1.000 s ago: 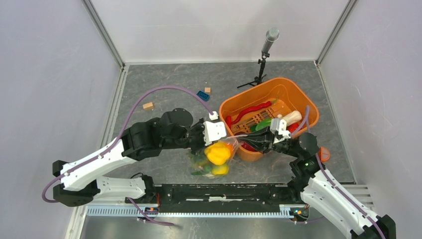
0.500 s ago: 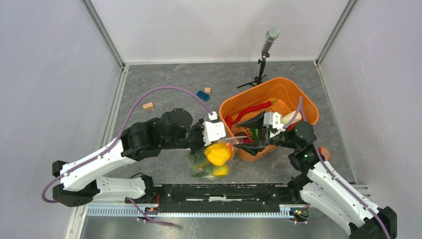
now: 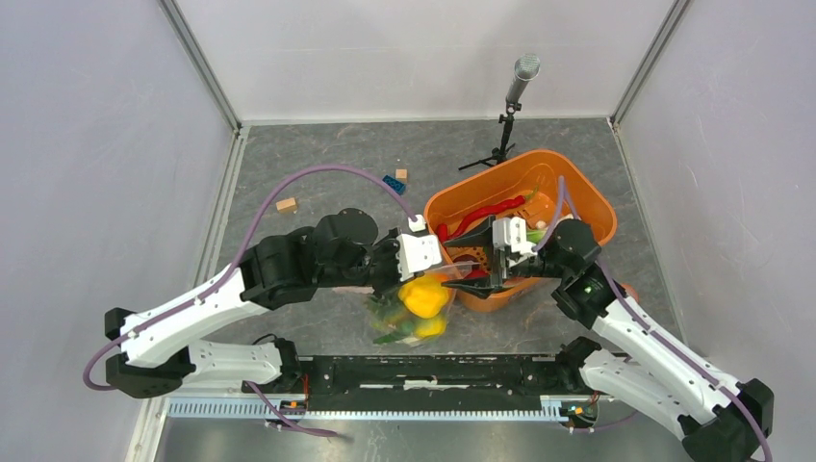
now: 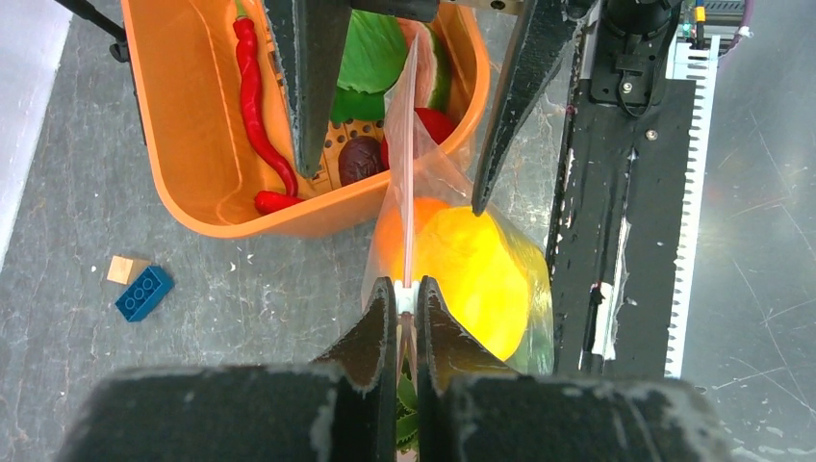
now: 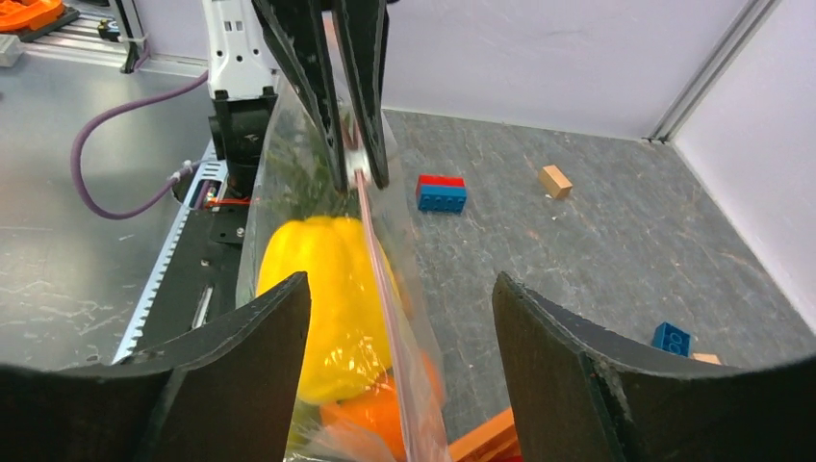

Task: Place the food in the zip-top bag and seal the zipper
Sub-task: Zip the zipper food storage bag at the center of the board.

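Note:
The clear zip-top bag [image 3: 409,310] hangs by its mouth beside the basket, with food inside: a yellow pepper [image 4: 476,265], an orange [image 4: 393,236] and leafy greens [image 3: 390,318]. My left gripper [image 4: 405,286] is shut on the white slider of the pale pink zipper [image 4: 409,173]. The strip runs taut from there toward my right gripper [image 5: 401,284]. That gripper is open, with a finger on each side of the zipper [image 5: 377,245] and touching neither side. In the top view the right gripper [image 3: 473,272] sits at the bag's basket-side end.
The orange basket [image 3: 587,197] stands right behind the bag and holds a red chilli [image 4: 252,106], greens and other toy food. A blue brick [image 3: 392,182], tan blocks [image 3: 286,204] and a microphone stand [image 3: 502,144] lie farther back. A red-and-blue brick [image 5: 442,192] lies past the bag.
My right gripper has opened and swung left from the basket's front edge to straddle the bag's pink strip. The left gripper has kept its grip, hardly moving.

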Tool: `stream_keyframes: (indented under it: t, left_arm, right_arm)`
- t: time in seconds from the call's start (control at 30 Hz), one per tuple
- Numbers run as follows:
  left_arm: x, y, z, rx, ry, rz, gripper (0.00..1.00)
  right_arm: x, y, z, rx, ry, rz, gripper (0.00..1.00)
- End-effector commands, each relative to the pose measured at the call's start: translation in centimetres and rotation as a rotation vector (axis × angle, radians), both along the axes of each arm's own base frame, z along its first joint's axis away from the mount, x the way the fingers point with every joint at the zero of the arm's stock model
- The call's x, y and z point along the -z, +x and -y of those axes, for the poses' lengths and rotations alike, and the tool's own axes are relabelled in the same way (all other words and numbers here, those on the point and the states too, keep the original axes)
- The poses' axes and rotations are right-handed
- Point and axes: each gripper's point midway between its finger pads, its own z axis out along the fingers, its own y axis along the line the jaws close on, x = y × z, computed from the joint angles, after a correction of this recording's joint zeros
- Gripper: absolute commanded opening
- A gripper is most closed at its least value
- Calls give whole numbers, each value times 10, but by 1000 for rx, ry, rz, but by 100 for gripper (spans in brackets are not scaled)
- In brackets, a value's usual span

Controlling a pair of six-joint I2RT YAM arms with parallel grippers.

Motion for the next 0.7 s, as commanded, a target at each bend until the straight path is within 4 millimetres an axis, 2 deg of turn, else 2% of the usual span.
stream_keyframes:
  t: [0.0,0.07,0.17,0.3,0.33,0.43,0.53,0.67]
  left_arm:
    - [-28,4,11,-10,-103,17,2]
    - [-27,5,11,-16,-98,21,2]
    - [-27,4,8,-18,-100,25,2]
    - [-28,3,5,-14,-111,32,2]
    - [-28,3,4,-16,-110,35,2]
    - [-28,4,0,-28,-112,44,2]
    - [-26,4,-3,-37,-112,37,2]
    - [-20,2,-7,-48,-114,23,2]
  right_arm:
    - [-18,13,-7,60,-31,65,70]
    - [-7,16,-14,62,-95,47,65]
    - [-5,8,-27,17,-96,35,56]
    - [-8,2,-36,6,-68,39,30]
    - [-6,2,-36,13,-67,35,24]
    - [1,8,-32,64,-63,30,15]
    - [-2,11,-25,115,-36,39,2]
    - [-3,18,-17,191,-7,40,0]
